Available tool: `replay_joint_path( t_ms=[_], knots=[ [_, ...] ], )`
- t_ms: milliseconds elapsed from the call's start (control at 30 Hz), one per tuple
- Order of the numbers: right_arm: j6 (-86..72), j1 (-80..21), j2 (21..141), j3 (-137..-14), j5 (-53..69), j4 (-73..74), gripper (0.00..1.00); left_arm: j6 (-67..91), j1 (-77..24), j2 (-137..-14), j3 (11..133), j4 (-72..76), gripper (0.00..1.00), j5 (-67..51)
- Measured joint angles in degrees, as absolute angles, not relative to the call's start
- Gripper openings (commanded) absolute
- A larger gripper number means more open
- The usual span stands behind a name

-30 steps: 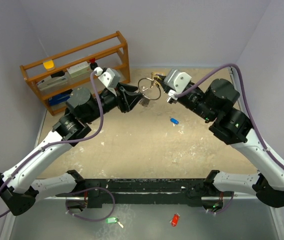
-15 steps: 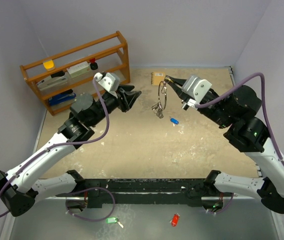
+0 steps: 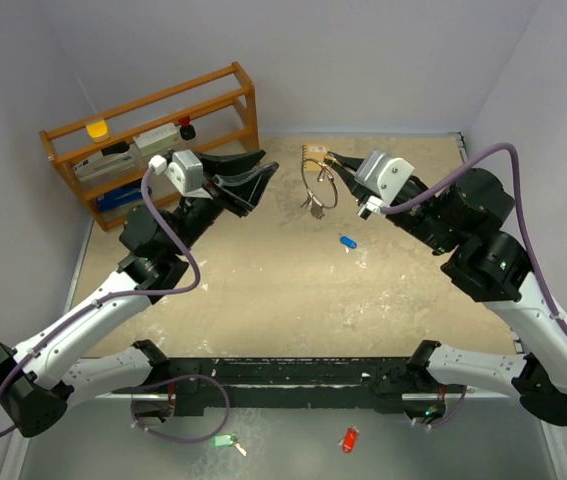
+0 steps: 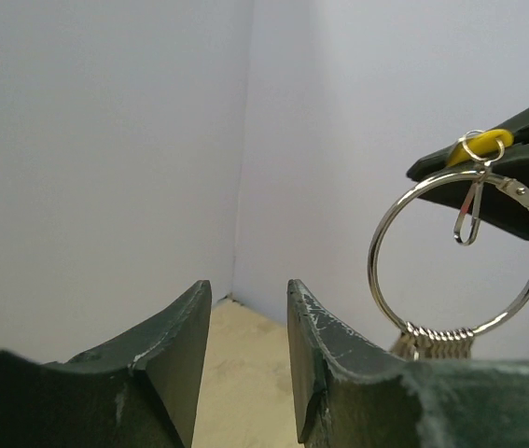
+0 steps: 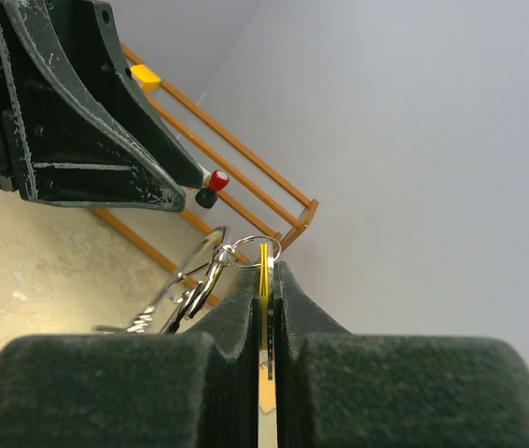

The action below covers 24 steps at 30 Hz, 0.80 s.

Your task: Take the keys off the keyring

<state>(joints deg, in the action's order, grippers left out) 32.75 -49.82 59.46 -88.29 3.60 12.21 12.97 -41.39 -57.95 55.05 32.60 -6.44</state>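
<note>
My right gripper (image 3: 333,158) is shut on a yellow tag (image 5: 265,280) and holds it in the air at the back of the table. The keyring (image 3: 320,184) hangs from that tag by a small link ring (image 5: 245,253). Several silver keys (image 3: 312,206) hang at the keyring's bottom. A blue-headed key (image 3: 348,241) lies loose on the table below. My left gripper (image 3: 268,161) is open and empty, raised, a little left of the ring. In the left wrist view the keyring (image 4: 372,266) hangs beyond my open left gripper (image 4: 245,289), to its right.
A wooden shelf rack (image 3: 153,105) with small items stands at the back left. A small brown pad (image 3: 310,151) lies by the back wall. A green tag (image 3: 223,440) and a red tag (image 3: 349,440) lie on the grey strip below the arm bases.
My left gripper has let go of the ring, narrowed a little and moved upward. The ring now hangs from my right gripper alone, swung down from flat to hanging.
</note>
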Motion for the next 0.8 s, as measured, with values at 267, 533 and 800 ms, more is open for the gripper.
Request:
replay_joint_path(
  t_ms=[267, 533, 800],
  knots=[
    [32.8, -49.8, 59.2, -87.9, 3.6, 11.6, 0.0, 18.9, -41.4, -62.7, 53.5, 43.9, 0.19, -14.9],
    [33.4, -49.8, 59.3, -86.7, 2.3, 10.6, 0.0, 23.6, -41.5, -64.7, 53.5, 51.4, 0.0, -19.7],
    [34.3, -49.8, 59.6, -85.4, 0.9, 9.5, 0.0, 26.4, -42.5, -64.5, 52.0, 55.2, 0.0, -19.9]
  ],
)
